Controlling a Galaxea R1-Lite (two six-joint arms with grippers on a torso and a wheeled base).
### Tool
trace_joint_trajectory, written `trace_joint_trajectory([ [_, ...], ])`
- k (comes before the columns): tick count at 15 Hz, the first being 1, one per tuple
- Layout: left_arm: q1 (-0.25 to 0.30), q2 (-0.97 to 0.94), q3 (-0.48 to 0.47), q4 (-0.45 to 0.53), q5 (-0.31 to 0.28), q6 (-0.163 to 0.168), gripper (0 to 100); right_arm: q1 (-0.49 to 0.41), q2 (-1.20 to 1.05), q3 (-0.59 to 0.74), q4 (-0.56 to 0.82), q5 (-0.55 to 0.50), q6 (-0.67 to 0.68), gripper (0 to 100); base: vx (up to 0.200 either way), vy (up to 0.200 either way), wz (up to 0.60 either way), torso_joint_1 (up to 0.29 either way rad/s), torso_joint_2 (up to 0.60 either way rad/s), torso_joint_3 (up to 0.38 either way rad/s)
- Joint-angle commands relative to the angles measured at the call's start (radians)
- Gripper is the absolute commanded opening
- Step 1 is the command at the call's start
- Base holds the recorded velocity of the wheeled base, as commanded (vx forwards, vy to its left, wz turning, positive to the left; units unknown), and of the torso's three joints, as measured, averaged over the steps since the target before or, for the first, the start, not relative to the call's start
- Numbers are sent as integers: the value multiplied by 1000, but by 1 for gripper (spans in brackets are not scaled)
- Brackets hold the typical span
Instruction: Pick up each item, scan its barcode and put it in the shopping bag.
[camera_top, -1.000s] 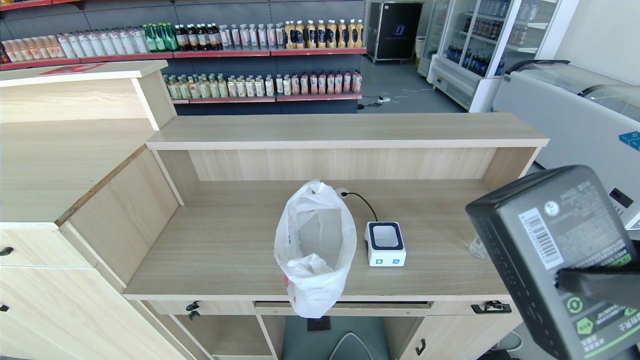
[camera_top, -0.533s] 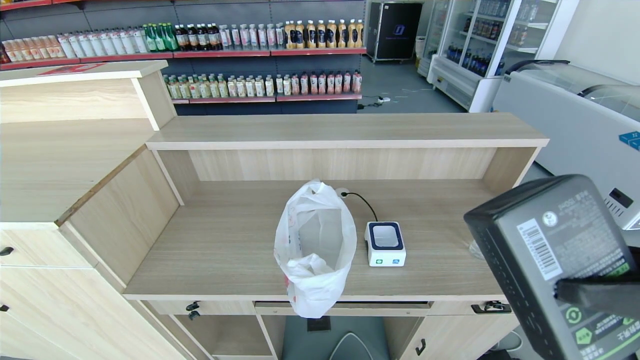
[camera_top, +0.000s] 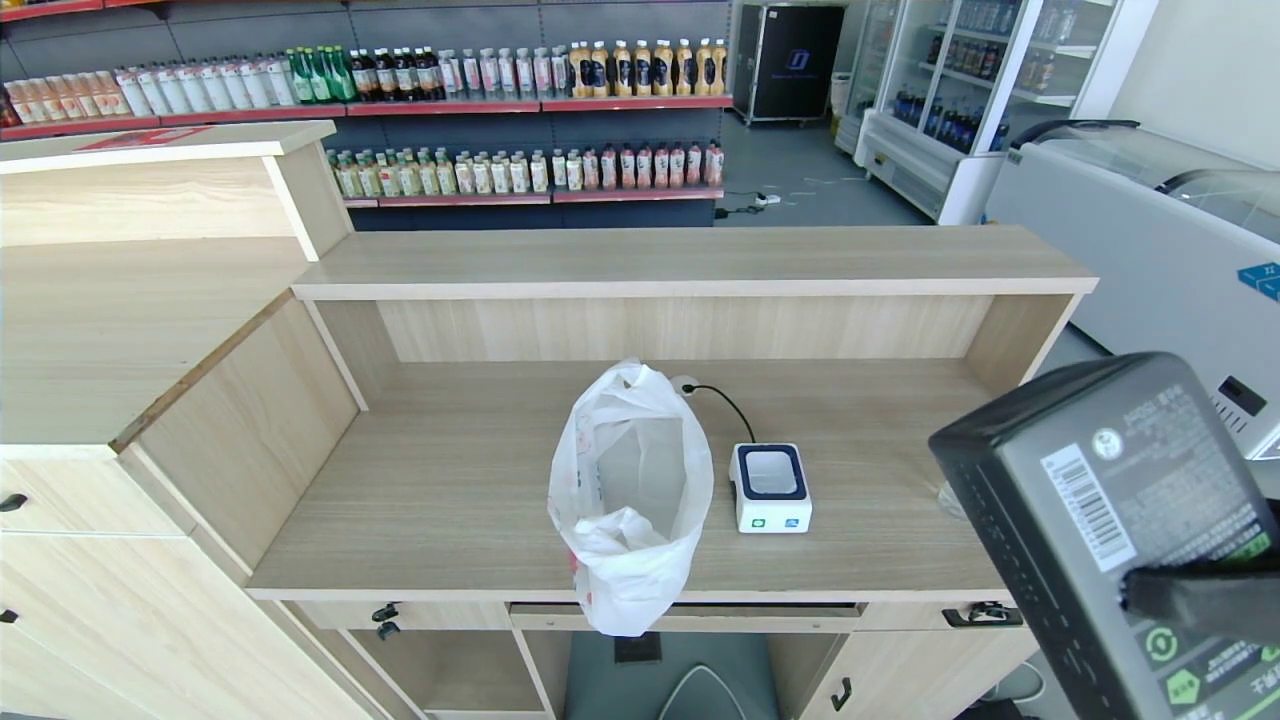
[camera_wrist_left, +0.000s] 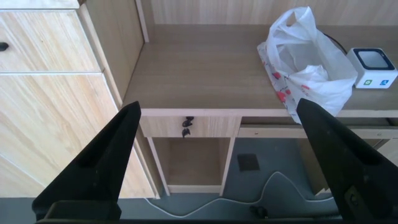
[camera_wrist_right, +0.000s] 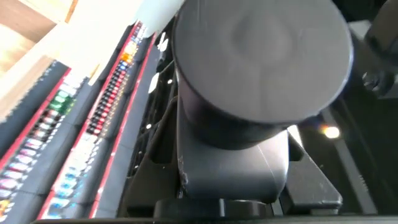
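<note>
R gripper (camera_top: 1200, 597): closed on dark container (camera_top: 1040, 560); one dark finger lies across the label face. Held up close to head cam, at R side, off the counter's R front corner.
Dark container: tilted, label face up toward head cam. White barcode strip (camera_top: 1095, 495) visible on the label, near the upper end. In R wrist view a round dark end shows.
L gripper (camera_wrist_left: 217, 107): jaws wide apart, nothing between them. Held up, in front of the counter's front edge, on L side.
Shopping bag (camera_top: 630, 500): white plastic, upright on counter (camera_top: 450, 500), about mid-width, mouth open. Lower part hangs over the front edge. Contents: cannot tell.
Scanner (camera_top: 770, 487): white box w/ dark-framed window facing up, just beside the bag on its R, not touching. Black cable (camera_top: 725, 405) runs from its rear toward the back wall.
Container vs scanner: well apart; container is to the R, not over the window.
Clear obj (camera_top: 952, 497): on counter R part, mostly hidden behind container; type cannot tell.
Background: shelves of bottles (camera_top: 400, 75) beyond counter.
</note>
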Motion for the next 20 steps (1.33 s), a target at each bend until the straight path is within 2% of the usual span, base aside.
trace_joint_trajectory([
  [1,0,0,0,0,0,0,100,-103,-17,-17,-3,-45,145,0,0,0,0,0,0,0],
  [2,0,0,0,0,0,0,100,-208,-20,-20,-2,-151,315,0,0,0,0,0,0,0],
  [3,0,0,0,0,0,0,100,-323,-12,-9,4,-270,553,0,0,0,0,0,0,0],
  [4,0,0,0,0,0,0,100,-442,-9,11,56,-335,814,0,0,0,0,0,0,0],
  [5,0,0,0,0,0,0,100,-548,-9,17,132,-342,1004,0,0,0,0,0,0,0],
  [7,0,0,0,0,0,0,100,-855,-14,19,224,-342,1219,0,0,0,0,0,0,0],
  [8,0,0,0,0,0,0,100,-926,-18,16,274,-342,1279,0,0,0,0,0,0,0],
  [10,0,0,0,0,0,0,100,-936,-18,10,293,-342,1392,0,0,0,0,0,0,0],
  [13,0,0,0,0,0,0,100,-932,0,10,300,-341,1443,0,0,0,0,0,0,0],
  [17,0,0,0,0,0,0,100,-889,49,20,291,-342,1503,0,0,0,600,-2,2,4],
  [20,0,0,0,0,0,0,100,-875,112,-9,262,-465,1642,0,0,0,600,4,-1,2],
])
